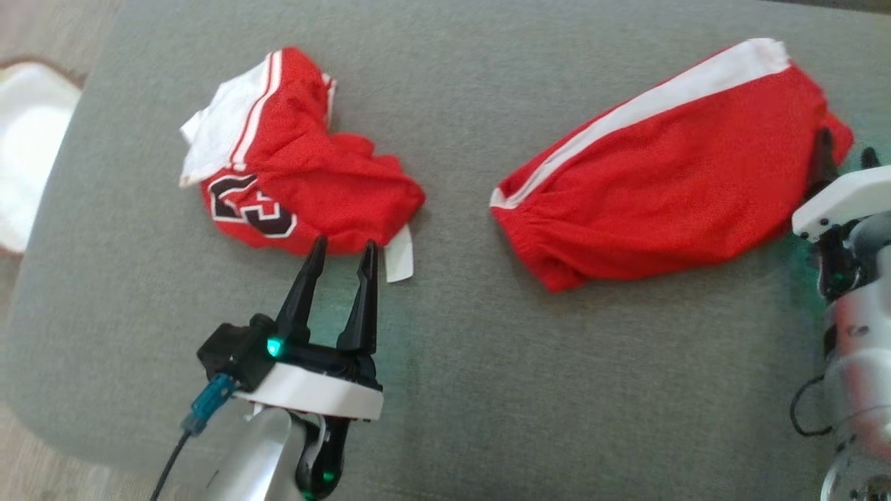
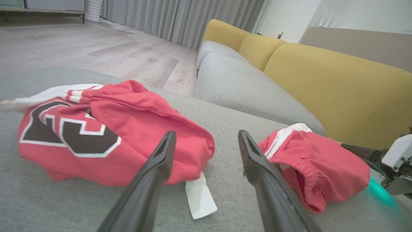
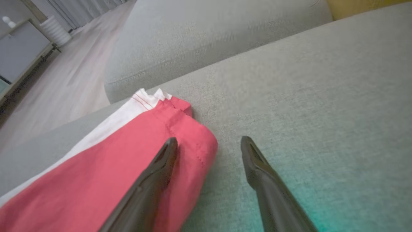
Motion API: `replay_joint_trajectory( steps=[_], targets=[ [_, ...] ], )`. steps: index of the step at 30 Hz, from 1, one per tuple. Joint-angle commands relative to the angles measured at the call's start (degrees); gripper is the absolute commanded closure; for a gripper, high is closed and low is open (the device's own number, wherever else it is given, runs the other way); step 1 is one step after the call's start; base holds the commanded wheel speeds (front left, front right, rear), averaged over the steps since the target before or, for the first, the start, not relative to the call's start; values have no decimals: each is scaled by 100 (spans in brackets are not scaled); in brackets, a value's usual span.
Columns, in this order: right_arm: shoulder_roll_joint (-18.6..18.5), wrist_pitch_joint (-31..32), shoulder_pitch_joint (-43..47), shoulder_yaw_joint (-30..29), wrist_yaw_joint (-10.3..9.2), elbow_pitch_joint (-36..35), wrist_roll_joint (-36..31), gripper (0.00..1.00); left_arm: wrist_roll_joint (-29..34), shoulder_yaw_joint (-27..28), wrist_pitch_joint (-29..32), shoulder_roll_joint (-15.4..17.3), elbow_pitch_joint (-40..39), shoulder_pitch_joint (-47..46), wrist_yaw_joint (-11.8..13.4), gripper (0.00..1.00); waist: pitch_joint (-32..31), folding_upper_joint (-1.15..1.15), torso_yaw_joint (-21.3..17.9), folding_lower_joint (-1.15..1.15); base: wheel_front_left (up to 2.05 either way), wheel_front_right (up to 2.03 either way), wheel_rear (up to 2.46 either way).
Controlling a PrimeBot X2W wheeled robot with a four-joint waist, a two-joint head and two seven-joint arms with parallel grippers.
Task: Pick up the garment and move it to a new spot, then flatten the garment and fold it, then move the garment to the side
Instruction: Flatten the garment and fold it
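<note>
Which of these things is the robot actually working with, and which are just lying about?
In the job: crumpled numbered jersey, red shorts, left tool, right tool.
Just around: yellow sofa, grey curtains, white object on the floor.

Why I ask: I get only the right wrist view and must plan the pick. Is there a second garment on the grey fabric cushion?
Observer: Yes. A crumpled red garment with a dark printed number lies to the left of the red garment with a white side stripe, with a gap between them.
Operator: Where is the left gripper?
Observer: The left gripper is open, its fingertips by the crumpled garment's near edge, next to a white tag.
</note>
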Motion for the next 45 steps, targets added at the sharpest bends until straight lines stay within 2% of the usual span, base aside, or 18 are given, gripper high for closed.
replay_joint_trajectory(
  steps=[1, 8, 13, 14, 15, 16, 26, 33, 45],
  targets=[
    [45, 57, -285, 58, 37, 3, -94, 0, -38, 103, -36, 13, -185, -193, -21, 0, 139, 0, 156, -1, 0, 0, 0],
    [53, 192, -657, -116, 37, 692, -420, 0, -111, 18, -36, 13, -217, -281, 21, 0, 244, 0, 252, -1, 0, 0, 0],
    [84, 181, -798, -114, 37, 933, -492, 0, -142, -27, -36, 13, -237, -333, 50, 0, 297, 0, 255, -1, 0, 0, 0],
    [93, 163, -828, -105, 37, 979, -496, 16, -146, -37, -36, 13, -238, -347, 56, 0, 304, 0, 250, -1, 0, 0, 0],
    [104, 127, -857, -88, 37, 1014, -497, 82, -150, -44, -36, 13, -238, -358, 63, 0, 309, 0, 242, -1, 0, 0, 0],
    [116, 66, -878, -48, 37, 1036, -512, 100, -152, -44, -36, 13, -237, -367, 70, 0, 310, 0, 227, -1, 0, 0, 0],
    [152, -778, -832, -91, 37, 1081, -108, 100, -107, 20, -36, 13, -200, -328, 74, 0, 106, 0, -102, -1, 0, 0, 0],
    [261, -1235, -444, -127, 37, 893, 422, 100, -36, 164, -36, 13, -254, -213, 40, 0, -202, 0, -537, -1, 0, 0, 0],
    [576, -1578, 657, 151, 37, -164, 1115, 100, 120, 297, -36, 13, -399, -26, -19, 0, -702, 0, -1437, -1, 0, 0, 0]
  ],
)
